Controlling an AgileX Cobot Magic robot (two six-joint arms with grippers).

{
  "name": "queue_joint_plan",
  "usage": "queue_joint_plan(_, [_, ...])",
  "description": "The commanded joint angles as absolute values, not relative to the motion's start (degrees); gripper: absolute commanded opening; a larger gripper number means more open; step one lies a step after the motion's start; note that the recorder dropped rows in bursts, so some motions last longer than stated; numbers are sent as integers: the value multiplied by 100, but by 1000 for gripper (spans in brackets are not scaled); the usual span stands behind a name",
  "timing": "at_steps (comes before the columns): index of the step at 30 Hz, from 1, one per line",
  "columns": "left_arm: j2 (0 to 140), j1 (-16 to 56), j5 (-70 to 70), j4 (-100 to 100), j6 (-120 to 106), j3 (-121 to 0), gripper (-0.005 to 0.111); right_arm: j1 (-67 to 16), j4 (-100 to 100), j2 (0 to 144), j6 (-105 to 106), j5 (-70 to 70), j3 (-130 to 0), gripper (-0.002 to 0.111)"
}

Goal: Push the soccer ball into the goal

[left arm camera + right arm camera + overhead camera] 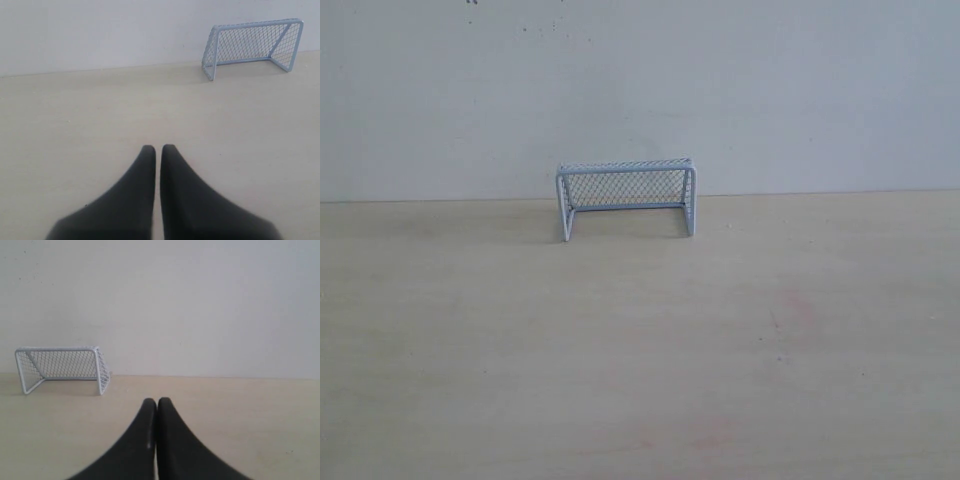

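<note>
L claw (158,148) nearly closed, slim gap, well above table (75,125); R claw (157,401) fully closed, empty. Both aimed twd goal (626,171).

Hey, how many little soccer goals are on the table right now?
1. The goal stands upright at the far edge of the table, by the wall. No other shows in any view.

We hold our left gripper (158,151) closed, its two black fingers (130,200) side by side with only a thin slit between the tips. Our right gripper (156,403) is closed too, its black fingers (180,450) pressed together along their length.
</note>
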State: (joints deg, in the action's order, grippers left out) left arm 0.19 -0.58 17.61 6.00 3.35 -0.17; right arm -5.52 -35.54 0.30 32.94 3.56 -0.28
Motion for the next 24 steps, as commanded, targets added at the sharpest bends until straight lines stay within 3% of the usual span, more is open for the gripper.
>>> queue_joint_plan(1, [0, -76, 1756, 604, 323, 0, 4, -520, -3570, 0, 3094, 550, 0, 0])
queue_joint_plan(8, [0, -76, 1756, 604, 323, 0, 4, -520, -3302, 0, 2913, 953, 0, 0])
queue_joint_plan(16, [0, -76, 1756, 604, 323, 0, 4, -520, -1353, 0, 647, 1511, 0, 0])
queue_joint_plan(24, [0, -76, 1756, 604, 323, 0, 4, -520, -436, 0, 0, 1878, 0, 0])
